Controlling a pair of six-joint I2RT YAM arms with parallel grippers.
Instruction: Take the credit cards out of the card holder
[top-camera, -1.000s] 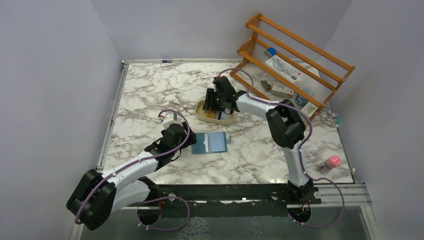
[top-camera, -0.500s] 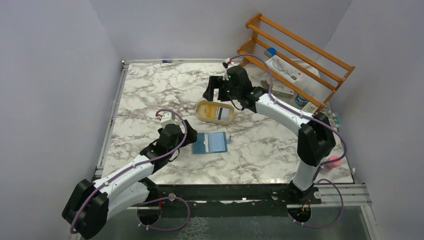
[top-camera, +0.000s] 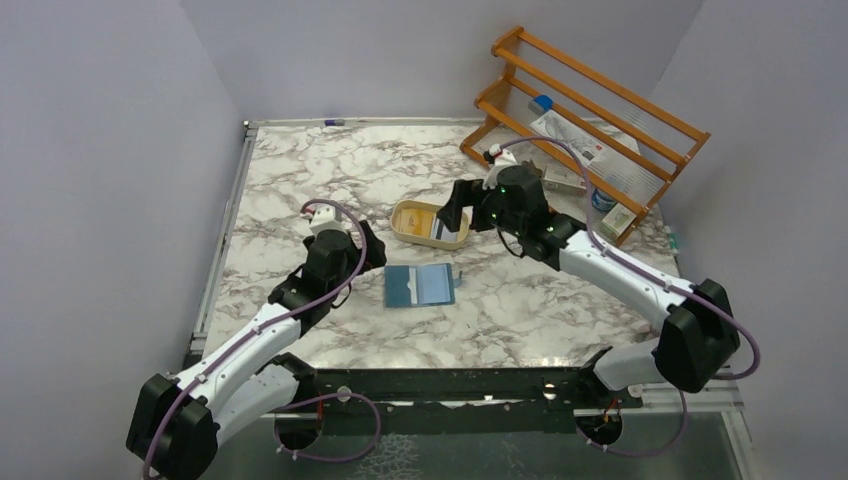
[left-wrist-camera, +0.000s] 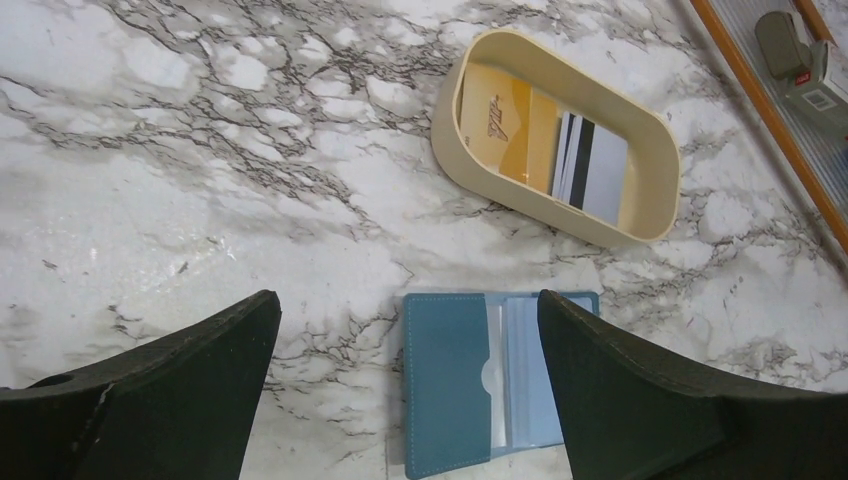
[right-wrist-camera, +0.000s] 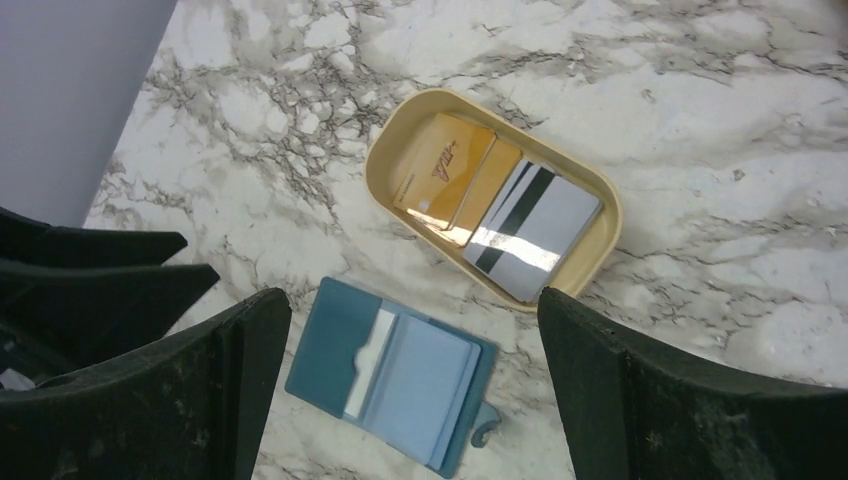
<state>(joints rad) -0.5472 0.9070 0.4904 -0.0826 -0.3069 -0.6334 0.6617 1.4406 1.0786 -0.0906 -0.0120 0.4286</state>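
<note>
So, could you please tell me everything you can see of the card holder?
The card holder is a teal wallet, leather-like, lying open and flat on the marble table, close to the tan dish but apart from it. Paler blue inner pockets face up, one showing a pale strip. A snap tab juts from one side. Nothing else touches it.

The surface (left-wrist-camera: 150, 200) is polished and marble-patterned, white with grey veins, and shows soft glare. The card holder (left-wrist-camera: 445, 385) looks like matt, fine-grained teal leather or imitation, with smoother, paler pockets. The oval dish (left-wrist-camera: 447, 110) is smooth tan plastic with a dull sheen. The credit cards (right-wrist-camera: 530, 230) are glossy plastic, and one catches light. The rack (top-camera: 610, 83) is orange varnished wood. The left hand (left-wrist-camera: 407, 297) has fingers (left-wrist-camera: 170, 390) of matt black, slightly grainy plastic.
</note>
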